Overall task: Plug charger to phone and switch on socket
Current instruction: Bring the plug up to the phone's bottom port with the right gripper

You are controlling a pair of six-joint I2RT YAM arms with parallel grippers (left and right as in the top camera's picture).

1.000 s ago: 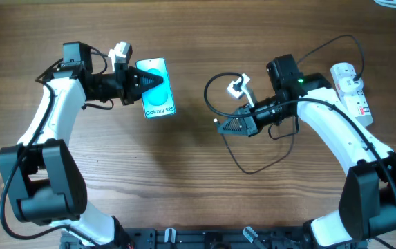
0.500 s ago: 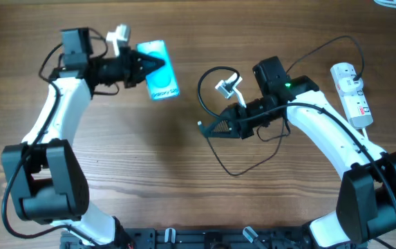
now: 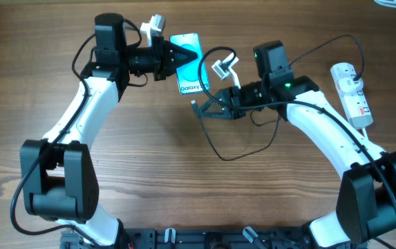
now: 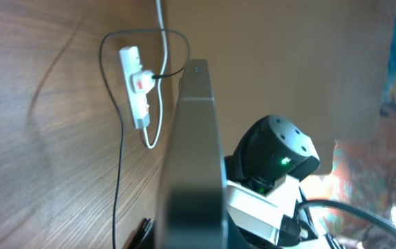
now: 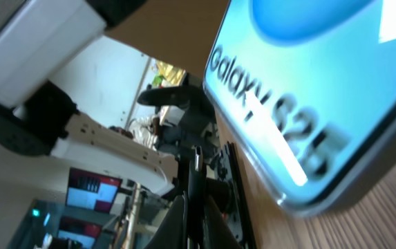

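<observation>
Your left gripper (image 3: 177,59) is clamped on the phone (image 3: 196,69) near the table's (image 3: 142,159) 12 o'clock. The screen faces up and the "Galaxy S25" end points toward 6 o'clock. Your right gripper (image 3: 201,108) is pinched on the charger (image 3: 227,159) close behind its tip, at the phone's 6 o'clock, just beside that end. You cannot tell whether tip and phone touch. The socket (image 3: 352,93) lies well apart near 3 o'clock, and the charger's cable runs to it.
</observation>
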